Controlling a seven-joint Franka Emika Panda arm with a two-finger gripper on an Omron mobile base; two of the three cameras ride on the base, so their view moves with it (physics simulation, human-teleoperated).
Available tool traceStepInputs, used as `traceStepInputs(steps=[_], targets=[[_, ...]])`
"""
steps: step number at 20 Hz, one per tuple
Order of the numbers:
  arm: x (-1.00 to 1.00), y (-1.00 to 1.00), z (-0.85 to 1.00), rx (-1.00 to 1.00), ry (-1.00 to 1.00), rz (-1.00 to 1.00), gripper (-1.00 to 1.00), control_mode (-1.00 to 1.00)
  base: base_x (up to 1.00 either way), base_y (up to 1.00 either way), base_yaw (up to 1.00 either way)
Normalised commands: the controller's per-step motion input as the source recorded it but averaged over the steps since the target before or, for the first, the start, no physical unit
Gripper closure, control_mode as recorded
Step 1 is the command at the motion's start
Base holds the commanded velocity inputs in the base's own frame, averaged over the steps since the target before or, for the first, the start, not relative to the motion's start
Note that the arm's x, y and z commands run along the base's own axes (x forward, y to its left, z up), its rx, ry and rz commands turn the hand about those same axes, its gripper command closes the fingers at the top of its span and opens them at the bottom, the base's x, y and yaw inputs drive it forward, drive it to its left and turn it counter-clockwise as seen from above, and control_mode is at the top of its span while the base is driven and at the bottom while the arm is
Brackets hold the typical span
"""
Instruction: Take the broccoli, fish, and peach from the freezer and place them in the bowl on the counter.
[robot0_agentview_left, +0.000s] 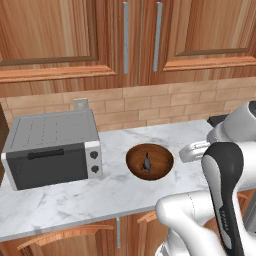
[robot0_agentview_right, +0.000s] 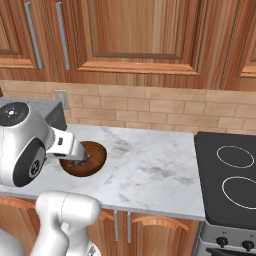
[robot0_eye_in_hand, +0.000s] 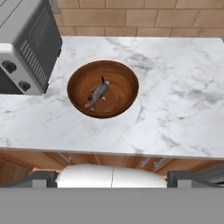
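1. Grey boxy toaster oven (robot0_agentview_left: 52, 147) stands left of centre, beside the bowl (robot0_agentview_left: 136, 161).
2. Glossy wooden bowl on the marble tabletop (robot0_agentview_left: 75, 200) holds the slim fish (robot0_eye_in_hand: 98, 94).
3. Gripper (robot0_eye_in_hand: 112, 175): fingers apart, empty.

Even, soft rendered light, perhaps shadowless

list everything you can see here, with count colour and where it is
fish: 1, dark grey, lying inside the bowl
bowl: 1, dark brown wood, on the counter right of the toaster oven
toaster oven: 1, grey, left end of the counter
counter: 1, white marble with grey veins, above wooden cabinets
wall outlet: 1, pale, on the brick backsplash
stovetop: 1, black with two ring burners, right of the counter
upper cabinets: several, brown wood, above the backsplash
pincer: 1, dark tips, open, held back from the bowl
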Motion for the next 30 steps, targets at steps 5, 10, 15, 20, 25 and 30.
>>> traceStepInputs(steps=[5, 10, 15, 20, 25, 30], targets=[[-0.12, -0.02, 0.00, 0.00, 0.00, -0.01, -1.00, -1.00, 0.00, 0.00, 0.00], [0.00, 0.00, 0.00, 0.00, 0.00, 0.00, -1.00, 1.00, -0.77, 0.00, 0.00], [0.00, 0.00, 0.00, 0.00, 0.00, 0.00, -1.00, 1.00, -1.00, 0.47, 0.00], [0.00, 0.00, 0.00, 0.00, 0.00, 0.00, -1.00, 1.00, -0.89, 0.97, 0.00], [0.00, 0.00, 0.00, 0.00, 0.00, 0.00, -1.00, 1.00, -0.55, 1.00, 0.00], [0.00, 0.00, 0.00, 0.00, 0.00, 0.00, -1.00, 1.00, -0.20, 1.00, 0.00]])
